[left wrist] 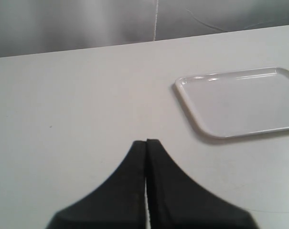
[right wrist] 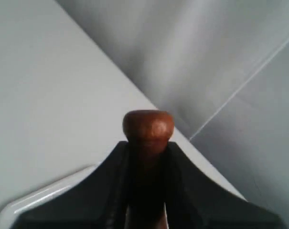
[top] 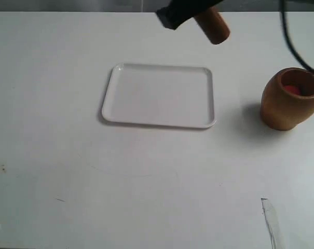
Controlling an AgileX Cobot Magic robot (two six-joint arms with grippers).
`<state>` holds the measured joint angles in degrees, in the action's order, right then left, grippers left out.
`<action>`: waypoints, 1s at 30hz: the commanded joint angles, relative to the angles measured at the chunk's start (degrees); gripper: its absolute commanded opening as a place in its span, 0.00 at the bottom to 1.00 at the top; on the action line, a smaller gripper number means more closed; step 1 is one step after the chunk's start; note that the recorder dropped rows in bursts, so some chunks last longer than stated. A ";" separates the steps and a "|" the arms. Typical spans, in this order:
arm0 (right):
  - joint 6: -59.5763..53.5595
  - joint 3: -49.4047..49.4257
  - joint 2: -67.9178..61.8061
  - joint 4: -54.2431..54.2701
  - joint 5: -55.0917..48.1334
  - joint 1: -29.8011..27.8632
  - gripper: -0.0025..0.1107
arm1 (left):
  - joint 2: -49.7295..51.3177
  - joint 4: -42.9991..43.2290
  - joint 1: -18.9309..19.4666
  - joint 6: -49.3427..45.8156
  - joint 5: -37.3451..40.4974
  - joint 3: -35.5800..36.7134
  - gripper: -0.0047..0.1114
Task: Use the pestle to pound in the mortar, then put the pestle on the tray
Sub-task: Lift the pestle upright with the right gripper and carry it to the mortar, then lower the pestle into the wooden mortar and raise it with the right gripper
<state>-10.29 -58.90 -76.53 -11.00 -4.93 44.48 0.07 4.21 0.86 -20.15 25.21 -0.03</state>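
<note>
The white tray (top: 158, 96) lies flat in the middle of the table, with nothing on it. To its right stands the light-brown mortar (top: 290, 98), upright, with something red inside. High above the tray's far edge my right gripper (top: 183, 14) is shut on the reddish-brown pestle (top: 213, 24), whose thick end points right and slightly down. In the right wrist view the pestle's small knob (right wrist: 148, 125) pokes out past the black fingers (right wrist: 111, 186), with a corner of the tray (right wrist: 44, 195) below. My left gripper (left wrist: 146, 141) is shut on nothing, over bare table left of the tray (left wrist: 240, 102).
A black cable (top: 297, 41) hangs down at the top right, just behind the mortar. A scrap of clear tape (top: 268, 218) lies near the front right edge. A grey wall runs behind the table's far edge.
</note>
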 commanded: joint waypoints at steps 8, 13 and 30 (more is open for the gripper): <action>1.32 32.73 22.76 8.88 41.39 -17.58 0.02 | -0.07 -0.42 -0.44 0.47 -0.17 0.03 0.04; 0.92 47.97 22.74 19.59 66.36 -23.90 0.02 | -0.07 -0.42 -0.44 0.47 -0.17 0.03 0.04; 3.18 43.29 -10.19 22.68 74.89 -25.18 0.02 | -0.07 -0.42 -0.44 0.47 -0.17 0.03 0.04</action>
<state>-7.34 -13.55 -83.82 11.59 68.57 19.69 0.07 4.21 0.86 -20.15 25.21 -0.03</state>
